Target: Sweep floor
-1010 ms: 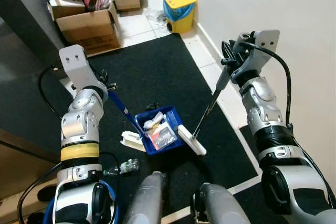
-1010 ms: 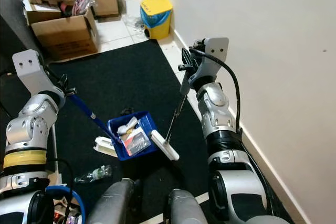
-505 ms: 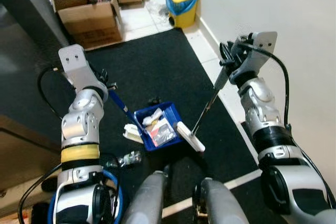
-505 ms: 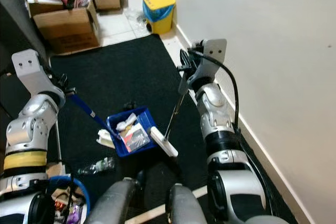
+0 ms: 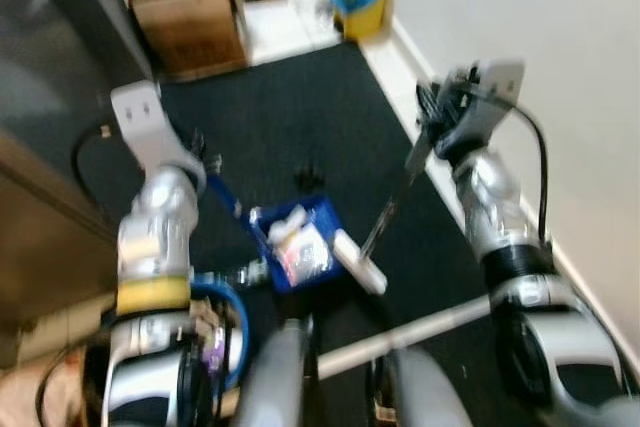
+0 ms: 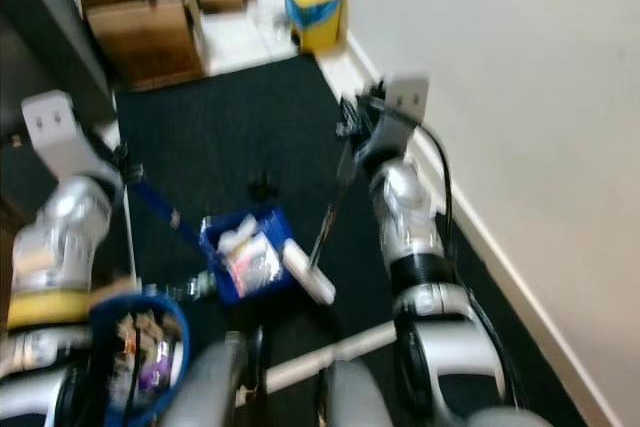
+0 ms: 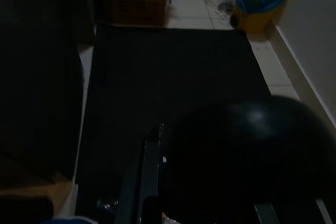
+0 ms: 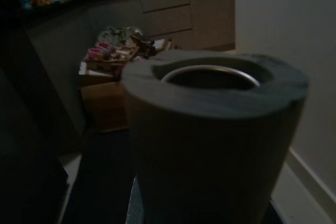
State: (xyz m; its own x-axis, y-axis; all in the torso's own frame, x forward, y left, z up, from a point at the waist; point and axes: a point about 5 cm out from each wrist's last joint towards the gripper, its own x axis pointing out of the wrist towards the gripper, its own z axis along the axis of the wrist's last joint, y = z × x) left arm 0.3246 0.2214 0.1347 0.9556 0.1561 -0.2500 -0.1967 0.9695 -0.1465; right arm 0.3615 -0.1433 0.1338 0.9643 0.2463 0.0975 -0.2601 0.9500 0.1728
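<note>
I have the right pincer point(image 5: 432, 119) clamped on the thin grey broom handle point(image 5: 392, 204), axis running down-left to the white broom head point(image 5: 359, 262), just beside the blue plastic dustpan point(image 5: 296, 243), frame centre. Left pincer point(image 5: 200, 152) grips its blue handle point(image 5: 226, 197). Litter's inside.

A black rug point(image 5: 300, 127) covers my pale tile floor point(image 5: 285, 32) beside a white wall point(image 5: 560, 67) (cardboard boxes point(image 5: 195, 32) behind).

You have the blue dustpan point(image 5: 298, 244) at frame centre, loaded with pale scraps, its handle slanting up-left, and the white-headed brush point(image 5: 362, 264) just right, handle slanting up-right.
</note>
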